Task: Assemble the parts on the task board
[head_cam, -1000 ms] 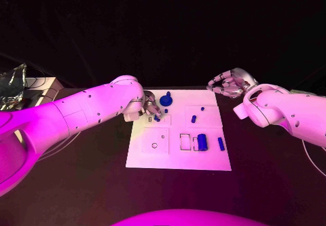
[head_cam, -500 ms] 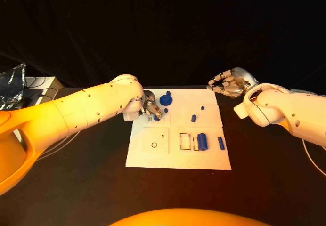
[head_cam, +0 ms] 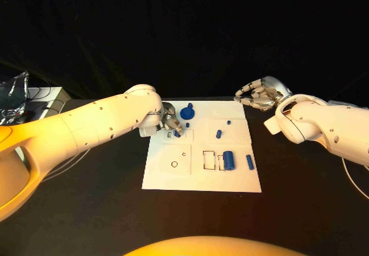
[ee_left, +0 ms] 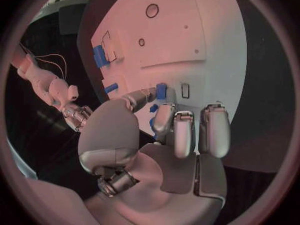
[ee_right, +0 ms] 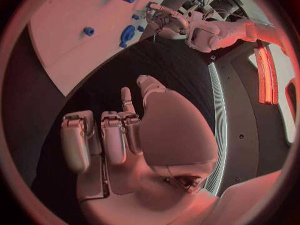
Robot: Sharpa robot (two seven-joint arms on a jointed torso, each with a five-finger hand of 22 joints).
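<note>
Pinching a small blue part (head_cam: 177, 134) between its fingertips (ee_left: 161, 91), the left hand (head_cam: 170, 121) was down at the far left quarter of the task board (head_cam: 201, 182), the piece held right beside a little slot there; whether it had entered a recess, I could not tell. That part looked light, hard and smooth to me, the sort of stiff plastic peg that would slip or tip if squeezed off-centre, so a hold across its short sides, near the top, seemed the sensible one. Just beyond it on the board lay a round blue knob-like part (head_cam: 188, 112), bulkier and probably easier to take by its rim. Further over stood a short blue peg (head_cam: 219, 134), and nearer the robot a fat blue cylinder (head_cam: 228, 160) beside a rectangular outline, with a thin blue bar (head_cam: 250, 162) just to its right; the cylinder would likely roll if nudged. Away past the board's far right corner, the right hand (head_cam: 260, 96) hung above the black table (head_cam: 92, 213), fingers loosely curled in, holding nothing.
</note>
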